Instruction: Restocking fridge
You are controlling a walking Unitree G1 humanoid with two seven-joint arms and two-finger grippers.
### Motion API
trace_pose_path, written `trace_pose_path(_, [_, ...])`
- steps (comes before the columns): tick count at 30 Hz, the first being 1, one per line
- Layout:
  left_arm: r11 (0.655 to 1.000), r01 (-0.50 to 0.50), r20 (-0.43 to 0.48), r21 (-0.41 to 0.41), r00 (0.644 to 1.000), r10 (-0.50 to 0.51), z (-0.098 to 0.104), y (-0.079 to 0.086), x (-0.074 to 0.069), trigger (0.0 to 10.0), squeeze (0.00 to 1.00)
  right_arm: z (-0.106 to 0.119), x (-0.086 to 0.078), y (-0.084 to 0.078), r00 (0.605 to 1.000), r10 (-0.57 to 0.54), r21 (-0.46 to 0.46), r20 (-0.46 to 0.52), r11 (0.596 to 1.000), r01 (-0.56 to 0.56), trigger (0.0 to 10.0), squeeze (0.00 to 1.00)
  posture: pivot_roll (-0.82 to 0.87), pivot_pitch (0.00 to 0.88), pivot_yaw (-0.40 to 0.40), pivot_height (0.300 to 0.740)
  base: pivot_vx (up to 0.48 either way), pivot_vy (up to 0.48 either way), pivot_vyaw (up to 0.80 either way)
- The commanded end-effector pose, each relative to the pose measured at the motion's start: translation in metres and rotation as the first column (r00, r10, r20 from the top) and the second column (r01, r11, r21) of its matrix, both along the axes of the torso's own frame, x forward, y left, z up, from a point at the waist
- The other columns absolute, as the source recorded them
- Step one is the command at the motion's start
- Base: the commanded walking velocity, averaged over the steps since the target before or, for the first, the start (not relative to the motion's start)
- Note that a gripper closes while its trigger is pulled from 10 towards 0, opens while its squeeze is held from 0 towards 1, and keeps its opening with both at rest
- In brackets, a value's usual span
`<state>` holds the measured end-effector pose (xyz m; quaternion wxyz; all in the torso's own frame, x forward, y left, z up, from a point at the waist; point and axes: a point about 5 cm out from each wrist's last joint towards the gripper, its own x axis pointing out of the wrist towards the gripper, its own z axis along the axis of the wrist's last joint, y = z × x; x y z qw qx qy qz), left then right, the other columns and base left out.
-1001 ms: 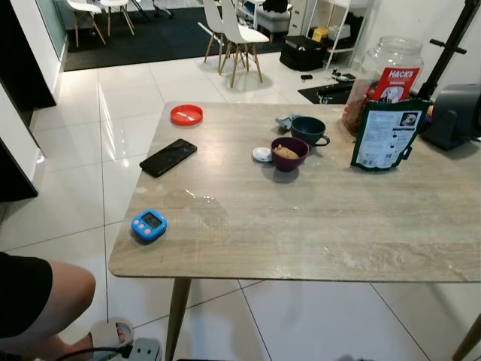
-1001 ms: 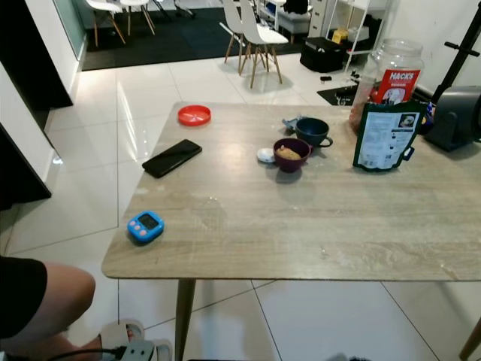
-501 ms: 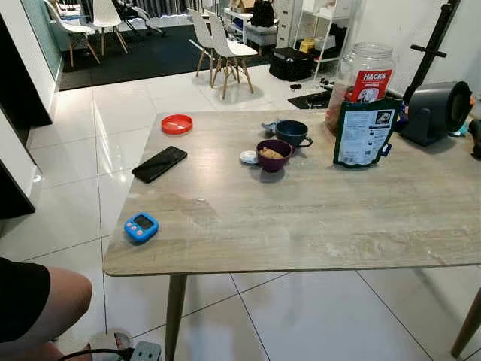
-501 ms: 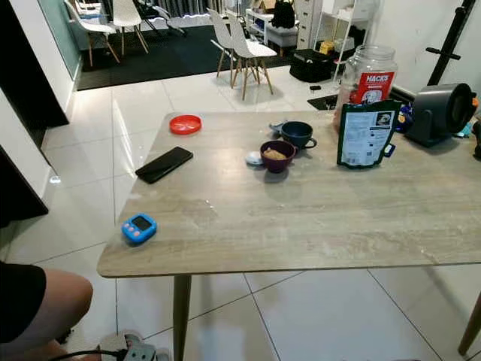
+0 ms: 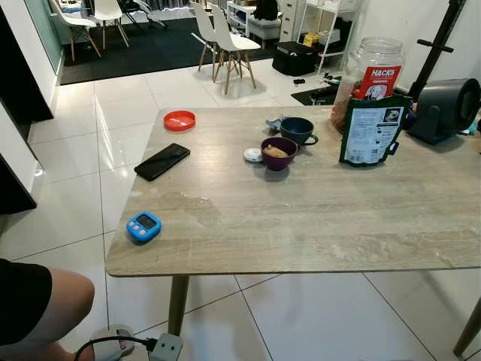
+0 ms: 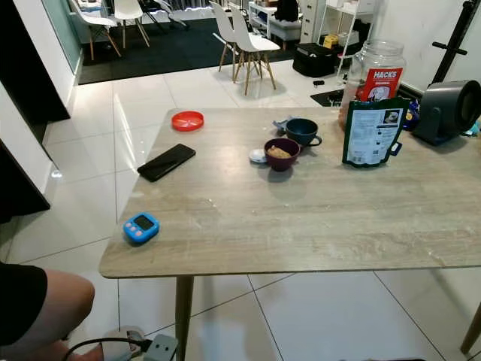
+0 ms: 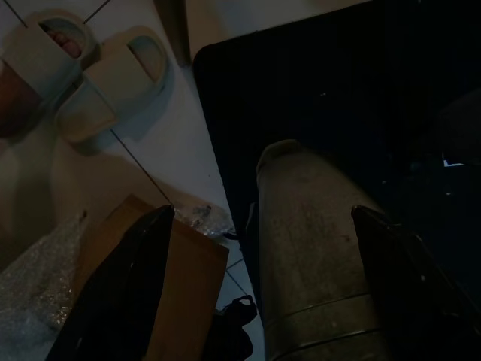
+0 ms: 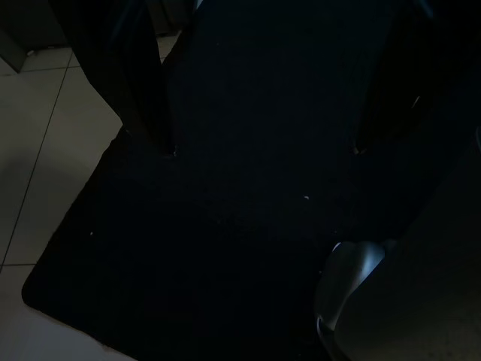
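Observation:
A wooden table (image 5: 316, 226) stands before me. On it sit a purple bowl (image 5: 279, 152) with food in it, a dark blue cup (image 5: 297, 129), a green pouch (image 5: 370, 131) standing upright and a big HACKS candy jar (image 5: 370, 71) behind the pouch. Both arms hang low. In the left wrist view my left gripper (image 7: 261, 213) is open, its fingers (image 7: 124, 286) spread over the floor and my own silver leg. In the dark right wrist view my right gripper (image 8: 263, 149) is open above a black mat.
Also on the table: a red lid (image 5: 179, 119), a black phone (image 5: 161, 161), a blue timer (image 5: 143, 225), a small white item (image 5: 252, 155) and a dark grey appliance (image 5: 442, 109). A person's knee (image 5: 45, 301) and a power strip (image 5: 167, 348) are at lower left. White chairs (image 5: 225, 41) stand behind.
The whole picture has shifted as the camera moved; the table now sits a little lower and to the left. Nothing on the table has moved.

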<state>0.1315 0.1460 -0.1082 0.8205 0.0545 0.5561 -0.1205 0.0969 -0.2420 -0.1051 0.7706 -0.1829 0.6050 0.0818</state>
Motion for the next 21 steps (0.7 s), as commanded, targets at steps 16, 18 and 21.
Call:
trace_pose_path(16, [1.0,-0.001,-0.08,-0.027,0.997,-0.001,-0.006,-0.008,-0.019,10.0,0.0,0.0,0.0,0.0,1.0,0.007,0.003,-0.009,1.0,-0.007,10.0,0.0,0.03,0.0,-0.002,0.739,0.0,0.0,0.0])
trace_pose_path(18, [1.0,-0.001,-0.077,-0.025,0.997,-0.001,-0.006,-0.008,-0.019,10.0,0.0,0.0,0.0,0.0,1.0,0.007,0.003,-0.009,1.0,-0.007,10.0,0.0,0.03,0.0,-0.002,0.739,0.0,0.0,0.0])
trace_pose_path(21, [1.0,-0.001,-0.074,-0.022,0.997,-0.001,-0.006,-0.008,-0.019,10.0,0.0,0.0,0.0,0.0,1.0,0.006,0.004,-0.008,1.0,-0.006,10.0,0.0,0.03,0.0,-0.002,0.739,0.0,0.0,0.0])
